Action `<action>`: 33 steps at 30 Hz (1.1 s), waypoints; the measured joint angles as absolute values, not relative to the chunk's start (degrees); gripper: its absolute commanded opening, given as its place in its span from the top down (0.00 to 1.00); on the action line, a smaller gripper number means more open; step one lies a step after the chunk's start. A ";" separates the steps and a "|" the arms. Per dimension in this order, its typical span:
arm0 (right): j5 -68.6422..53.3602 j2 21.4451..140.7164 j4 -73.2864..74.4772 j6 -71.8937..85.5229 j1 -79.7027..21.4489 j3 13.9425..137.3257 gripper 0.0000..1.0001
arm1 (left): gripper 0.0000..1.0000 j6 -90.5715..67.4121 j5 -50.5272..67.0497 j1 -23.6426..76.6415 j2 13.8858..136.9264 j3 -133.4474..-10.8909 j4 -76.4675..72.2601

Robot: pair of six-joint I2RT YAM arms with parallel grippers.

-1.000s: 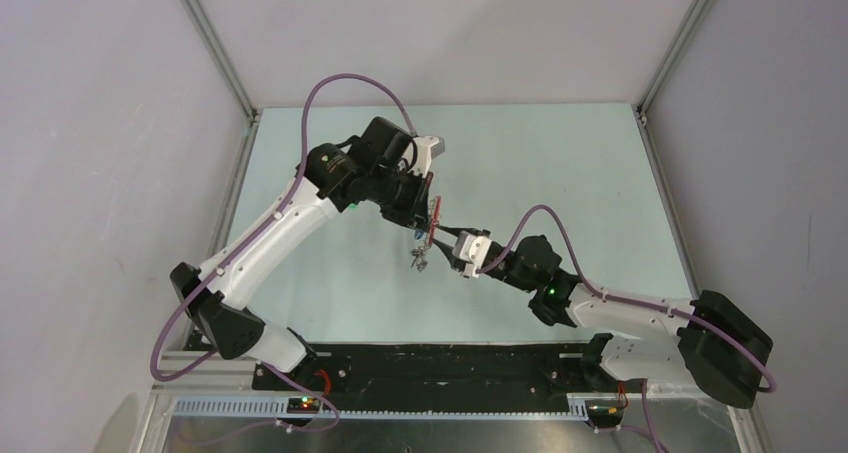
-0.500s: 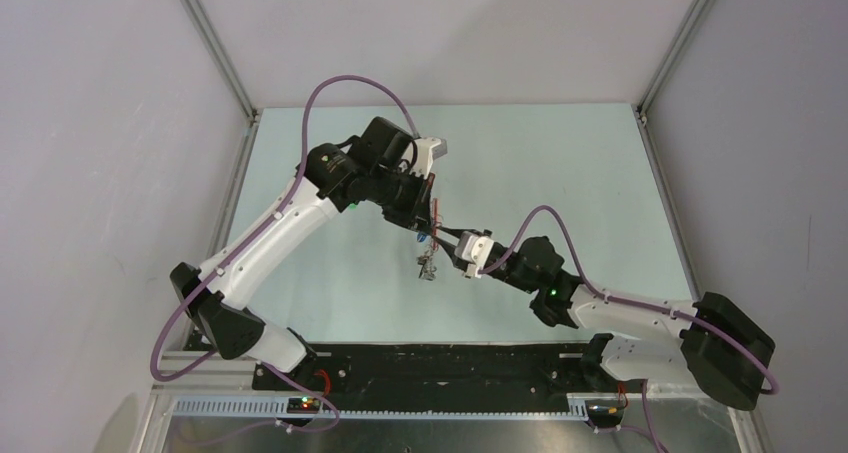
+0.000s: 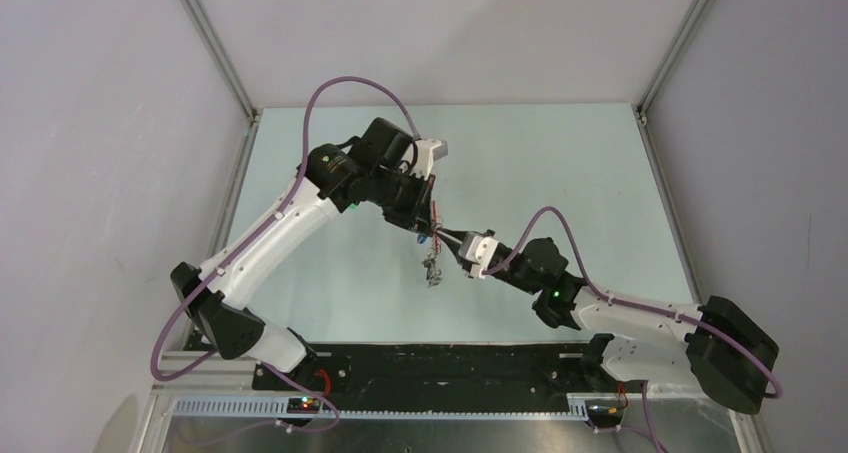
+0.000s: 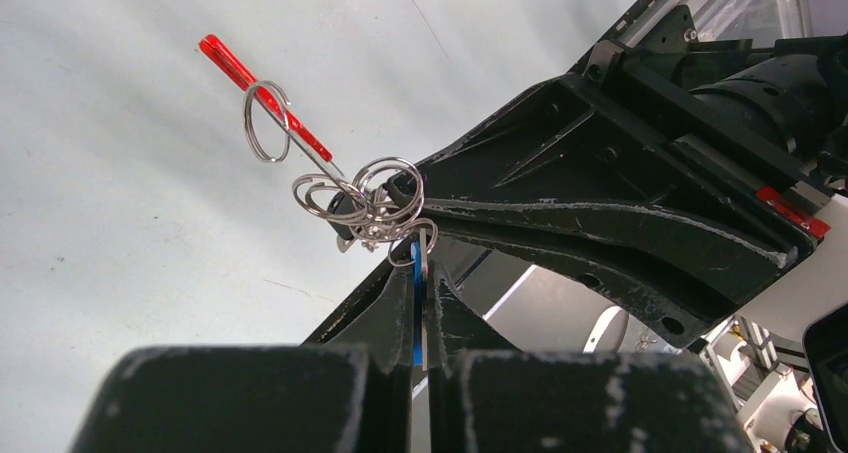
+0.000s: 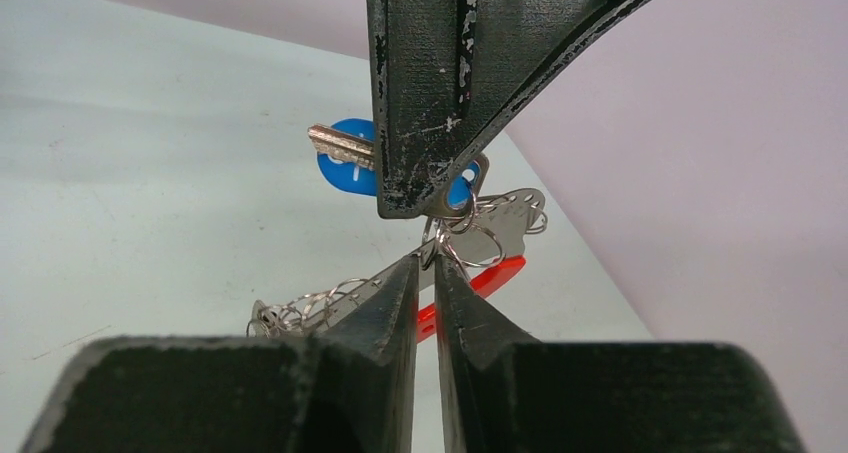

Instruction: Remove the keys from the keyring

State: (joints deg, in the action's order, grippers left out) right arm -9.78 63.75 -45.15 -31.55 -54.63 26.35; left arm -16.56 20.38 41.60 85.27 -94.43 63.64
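Here, left gripper [image 4: 418, 273]: clamped shut on the blue-tagged one of the keys [image 5: 345, 163], a thin blue edge showing between the fingers.
Right gripper [image 5: 427, 266]: pinched shut on a wire loop of the keyring [image 4: 262, 123], tip to tip with the left gripper.
Keys: bunched where the 2 grippers meet above the table [image 3: 560, 163], some dangling beneath.
Red strap [image 4: 235, 65]: on the keyring, jutting away from the tangle of silvery loops.

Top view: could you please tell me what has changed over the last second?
The right gripper edged slightly right, and the dangling keys drifted right and toward the near edge. The left gripper kept its place. The left stays shut on the keys, and the right has closed on the keyring.
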 measured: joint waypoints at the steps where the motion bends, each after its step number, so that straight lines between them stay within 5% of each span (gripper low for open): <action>1: -9.89 63.70 -45.15 -31.55 -54.63 26.35 0.89 | 1.00 -16.56 20.45 41.63 85.27 -94.43 63.64; 6: -9.93 63.64 -45.23 -31.53 -54.63 26.35 1.00 | 1.00 -16.56 21.26 41.89 85.27 -94.43 63.64; 23: -3.36 64.77 -49.04 -21.39 -55.72 26.22 1.00 | 1.00 -13.87 18.00 45.01 87.20 -96.27 63.59; 33: -9.56 62.11 -41.28 -7.51 -48.62 28.75 1.00 | 1.00 -8.36 13.23 47.75 88.20 -96.57 63.29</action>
State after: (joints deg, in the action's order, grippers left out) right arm -9.56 62.11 -41.28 -7.51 -48.62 28.75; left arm -8.36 13.23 47.75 88.20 -96.57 63.29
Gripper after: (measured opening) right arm 0.009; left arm 0.023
